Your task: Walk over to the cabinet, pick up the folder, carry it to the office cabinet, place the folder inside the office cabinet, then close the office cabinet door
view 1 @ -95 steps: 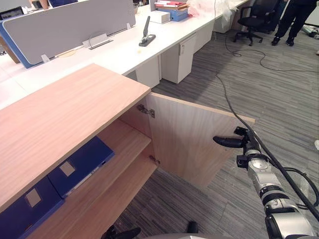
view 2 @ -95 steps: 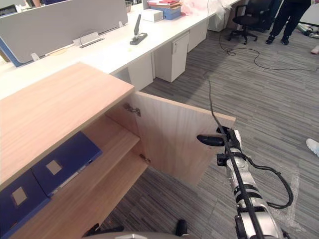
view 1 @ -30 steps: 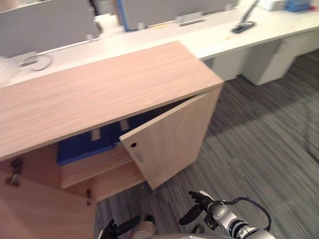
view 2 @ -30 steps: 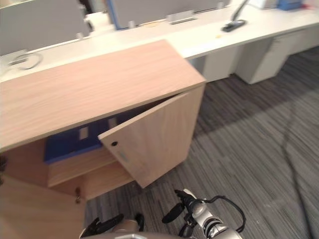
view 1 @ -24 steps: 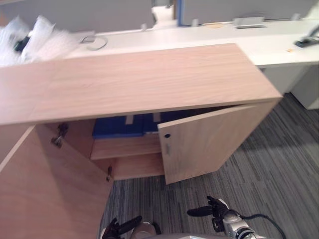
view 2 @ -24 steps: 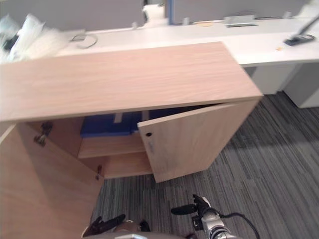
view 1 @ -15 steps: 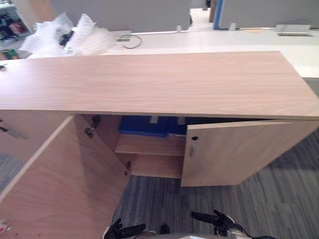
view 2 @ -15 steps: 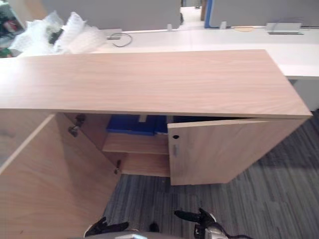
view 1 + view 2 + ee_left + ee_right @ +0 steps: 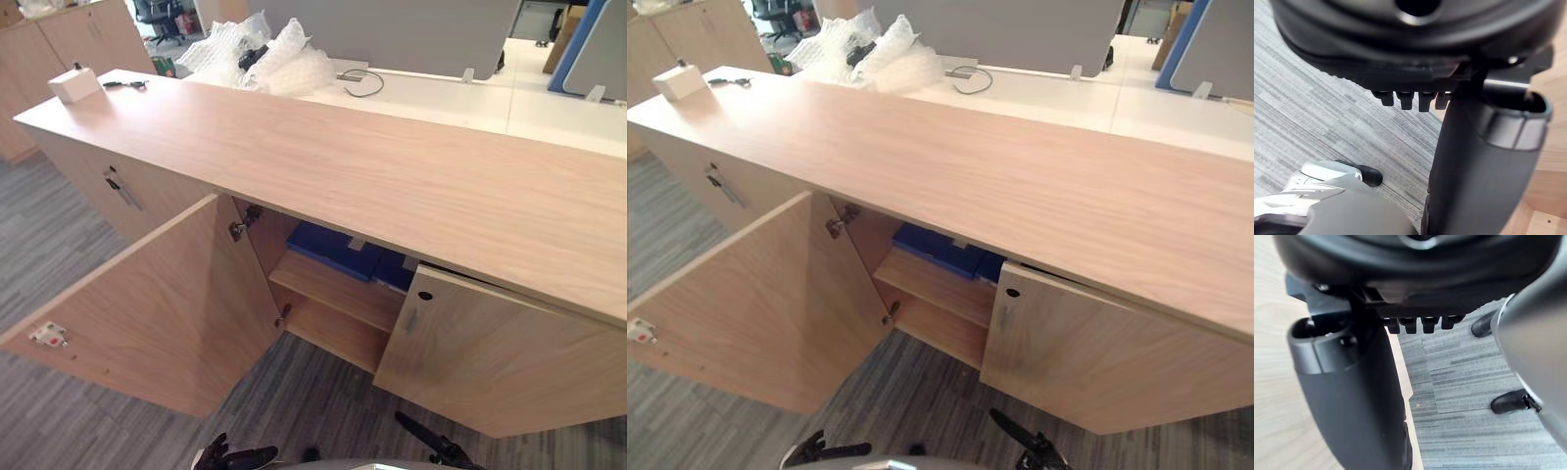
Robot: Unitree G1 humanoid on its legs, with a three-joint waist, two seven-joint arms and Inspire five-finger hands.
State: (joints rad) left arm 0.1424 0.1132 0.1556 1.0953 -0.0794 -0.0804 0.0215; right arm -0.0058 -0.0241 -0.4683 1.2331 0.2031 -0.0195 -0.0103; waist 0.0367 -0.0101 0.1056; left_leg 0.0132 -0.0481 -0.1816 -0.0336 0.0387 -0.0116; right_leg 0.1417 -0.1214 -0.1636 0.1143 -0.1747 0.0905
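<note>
Blue folders (image 9: pixel 338 250) lie flat on the upper shelf inside the long wooden office cabinet (image 9: pixel 392 166). The cabinet's right door (image 9: pixel 490 367) stands almost shut, a narrow gap at its top. Its left door (image 9: pixel 157 313) is swung wide open. My left hand (image 9: pixel 235 456) hangs low over the carpet in front of the cabinet, fingers straight, holding nothing; its thumb (image 9: pixel 1484 161) shows beside wood. My right hand (image 9: pixel 431 446) is low before the right door, fingers straight and empty, its thumb (image 9: pixel 1347 396) against a pale wooden panel.
Bubble wrap (image 9: pixel 265 54) and a cable lie on the white desk (image 9: pixel 460 93) behind the cabinet. A small white box (image 9: pixel 75 84) sits at the cabinet top's far left end. Another shut door with a handle (image 9: pixel 120 186) is further left. Grey striped carpet (image 9: pixel 921 401) lies in front.
The whole picture has swung left along the cabinet, so the camera has moved. The right door went from wide open to nearly shut. My right hand dropped from the door's edge to low down.
</note>
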